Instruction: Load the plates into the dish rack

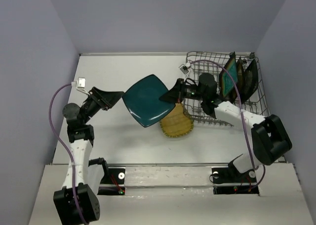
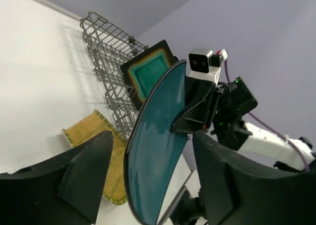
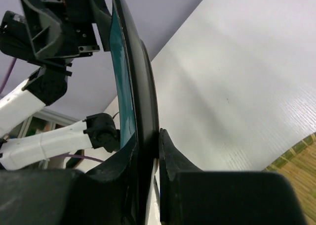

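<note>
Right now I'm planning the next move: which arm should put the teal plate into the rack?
Right. Its jaws are shut on the teal plate, beside the rack; the left jaws stand open, farther from it.

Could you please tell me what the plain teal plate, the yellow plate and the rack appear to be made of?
Plain teal plate: probably glazed ceramic or melamine; smooth face with a soft sheen.
Yellow plate: matte, with fine ribs like woven bamboo or moulded plastic; unclear which.
Rack: grey metal wire, a thin open grid, dull finish.
</note>
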You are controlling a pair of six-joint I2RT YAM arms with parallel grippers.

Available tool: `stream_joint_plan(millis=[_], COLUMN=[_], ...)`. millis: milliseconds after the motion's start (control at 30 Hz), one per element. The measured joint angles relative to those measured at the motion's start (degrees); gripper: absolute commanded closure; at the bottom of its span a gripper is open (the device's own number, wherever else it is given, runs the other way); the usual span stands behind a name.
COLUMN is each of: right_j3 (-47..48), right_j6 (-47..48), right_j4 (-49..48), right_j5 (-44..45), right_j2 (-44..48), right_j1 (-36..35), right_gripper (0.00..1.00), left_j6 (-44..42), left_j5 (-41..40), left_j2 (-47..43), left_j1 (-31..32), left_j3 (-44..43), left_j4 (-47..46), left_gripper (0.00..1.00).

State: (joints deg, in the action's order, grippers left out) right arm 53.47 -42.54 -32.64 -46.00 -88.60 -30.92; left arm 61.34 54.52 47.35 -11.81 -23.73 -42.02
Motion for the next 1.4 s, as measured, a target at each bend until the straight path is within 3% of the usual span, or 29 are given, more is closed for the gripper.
stream_joint_plan(millis=[133, 367, 633, 800, 1167, 1400], right_j3=[-0.09, 4.00, 15.87, 18.82, 26.58, 33.22], right_j6=[0.72, 7.61, 23.96, 30.47, 36.33, 37.94], right_j4=[7.10, 24.30, 48.30, 57.00, 63.19, 62.86], right_j5=[5.09, 22.97, 56.78, 71.19, 80.50, 81.02], right_j2=[7.74, 22.29, 19.08, 12.74, 0.68, -5.88], right_j1=[2.29, 12.52, 14.34, 14.45, 14.75, 15.28], right_gripper=[0.93, 0.93, 0.93, 0.93, 0.93, 0.93], left_j6=[-4.20, -9.81, -25.75, -31.43, -41.31, -43.08], left_j5=[0.50, -0.09, -10.97, -15.67, -29.53, -33.20], left_j2=[-3.48, -3.50, -0.52, -2.73, -4.46, -5.01], left_j1=[1.09, 4.79, 18.56, 21.31, 33.90, 34.62], left_j3=[-4.52, -5.70, -16.17, -17.38, -17.59, -17.68], left_j4=[4.85, 11.63, 29.00, 34.07, 46.49, 48.52], left_gripper=[0.01, 0.01, 0.01, 0.01, 0.01, 0.01])
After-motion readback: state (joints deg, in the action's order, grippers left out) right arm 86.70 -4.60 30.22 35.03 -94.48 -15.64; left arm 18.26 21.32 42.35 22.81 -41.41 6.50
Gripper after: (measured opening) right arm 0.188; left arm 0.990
